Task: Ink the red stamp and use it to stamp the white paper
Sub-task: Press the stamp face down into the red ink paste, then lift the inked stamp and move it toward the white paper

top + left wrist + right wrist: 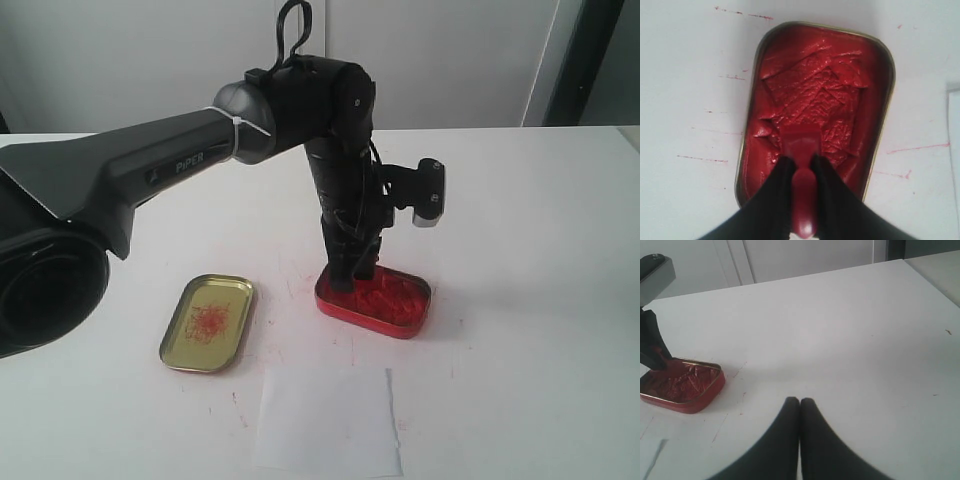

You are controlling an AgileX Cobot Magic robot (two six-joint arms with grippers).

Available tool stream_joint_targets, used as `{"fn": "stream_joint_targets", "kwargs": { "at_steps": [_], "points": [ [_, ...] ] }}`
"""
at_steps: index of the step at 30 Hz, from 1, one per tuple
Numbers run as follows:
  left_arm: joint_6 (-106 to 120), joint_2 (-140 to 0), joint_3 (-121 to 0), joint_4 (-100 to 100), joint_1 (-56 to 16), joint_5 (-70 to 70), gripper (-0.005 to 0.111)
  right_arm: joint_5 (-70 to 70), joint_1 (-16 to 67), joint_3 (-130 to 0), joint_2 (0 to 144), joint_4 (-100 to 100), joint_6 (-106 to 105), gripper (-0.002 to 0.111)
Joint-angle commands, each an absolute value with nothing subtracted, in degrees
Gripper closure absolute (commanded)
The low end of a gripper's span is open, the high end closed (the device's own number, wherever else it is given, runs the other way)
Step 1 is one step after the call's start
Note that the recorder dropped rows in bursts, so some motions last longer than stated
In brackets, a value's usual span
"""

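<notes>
In the exterior view the left gripper (pixel 352 270) points straight down into the red tin (pixel 418 312), its tips at the end of the tin nearest the arm; what it carries is hidden there. The gold lid (pixel 207 322) lies off to one side of the tool, apart from it, and the white paper (pixel 328 418) lies flat on the table (pixel 540 250) nearer the camera than the tool, untouched by it. In the left wrist view the two black fingers (pixel 780 180) are narrowed onto the handle of the red stamp (pixel 801 145), which is in their grip. Its square base sits directly beyond the fingertips, down in the creased ink paste (pixel 815 85) close to the tin's near wall. In the right wrist view the right gripper (pixel 800 402) has its fingers pressed together with nothing between them, well away from the tin and not steadying it. The risks follow from that. The paste looks thick and tacky, so a lift may drag the unheld tin up or sideways. The rumpled surface may ink the face unevenly or leave clumps that would blot the sheet. The smooth, narrow handle could also pivot between the fingers, so the base would meet the paper tilted, and a slanted lift might knock the base against the nearby wall.
</notes>
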State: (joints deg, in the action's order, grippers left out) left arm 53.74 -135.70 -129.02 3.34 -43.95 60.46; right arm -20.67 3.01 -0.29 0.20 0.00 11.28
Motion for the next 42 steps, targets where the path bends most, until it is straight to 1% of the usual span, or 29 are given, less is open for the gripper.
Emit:
{"fn": "stream_joint_targets", "kwargs": {
  "at_steps": [1,8,16,28,32,40,42],
  "points": [
    [53.5,-134.6,-128.7,4.2,-44.1,61.0,0.107,-20.1,2.9,0.0,0.0,0.0,11.3,0.108],
    [52.2,-133.6,-128.7,4.2,-44.1,63.0,0.107,-20.1,2.9,0.0,0.0,0.0,11.3,0.108],
    [46.2,-130.9,-128.7,3.8,-44.1,70.0,0.107,-20.1,2.9,0.0,0.0,0.0,11.3,0.108],
    [37.0,-127.9,-128.1,4.0,-44.1,70.0,0.107,-20.1,2.9,0.0,0.0,0.0,11.3,0.108],
    [35.7,-124.9,-123.4,4.0,-44.1,70.0,0.107,-20.1,2.9,0.0,0.0,0.0,11.3,0.108],
    [35.4,-117.2,-107.2,4.0,-45.1,70.0,0.107,-20.1,2.9,0.0,0.0,0.0,11.3,0.108],
    [34.7,-115.5,-103.6,4.0,-46.1,67.1,0.107,-20.1,2.9,0.0,0.0,0.0,11.3,0.108]
  ]
}}
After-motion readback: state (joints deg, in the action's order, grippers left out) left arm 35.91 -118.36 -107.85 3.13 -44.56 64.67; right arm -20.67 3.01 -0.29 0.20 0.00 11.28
